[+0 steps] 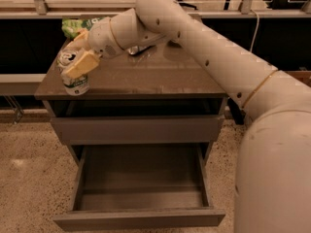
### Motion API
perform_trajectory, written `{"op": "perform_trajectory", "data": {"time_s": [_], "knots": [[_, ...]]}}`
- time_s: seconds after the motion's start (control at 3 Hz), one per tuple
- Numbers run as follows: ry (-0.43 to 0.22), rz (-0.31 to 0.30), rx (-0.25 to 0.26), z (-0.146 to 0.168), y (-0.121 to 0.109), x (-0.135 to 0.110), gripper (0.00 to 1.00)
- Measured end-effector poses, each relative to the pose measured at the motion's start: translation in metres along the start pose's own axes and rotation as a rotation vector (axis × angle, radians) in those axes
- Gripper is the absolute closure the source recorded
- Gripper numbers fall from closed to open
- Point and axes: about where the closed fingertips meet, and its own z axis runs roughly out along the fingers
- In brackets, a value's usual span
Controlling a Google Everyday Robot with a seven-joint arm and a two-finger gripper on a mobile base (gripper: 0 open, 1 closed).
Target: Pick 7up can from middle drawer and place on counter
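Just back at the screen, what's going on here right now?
The robot's white arm reaches in from the right; its gripper is shut on the small white-and-silver 7up can, holding it roughly upright at the front-left corner of the glossy brown-grey counter. Whether the can touches the surface is unclear. Below, the wide grey-taupe middle drawer stands pulled out, nothing showing inside. A green snack bag lies at the counter's back left.
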Motion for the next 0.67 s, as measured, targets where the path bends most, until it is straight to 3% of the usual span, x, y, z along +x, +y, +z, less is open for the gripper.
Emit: {"op": "perform_trajectory", "data": {"time_s": [0.33,0.67], "knots": [[0.044,0.075,0.064,-0.017,-0.03,0.013,1.0],[0.093,0.147,0.103,-0.029,-0.045,0.033,1.0]]}}
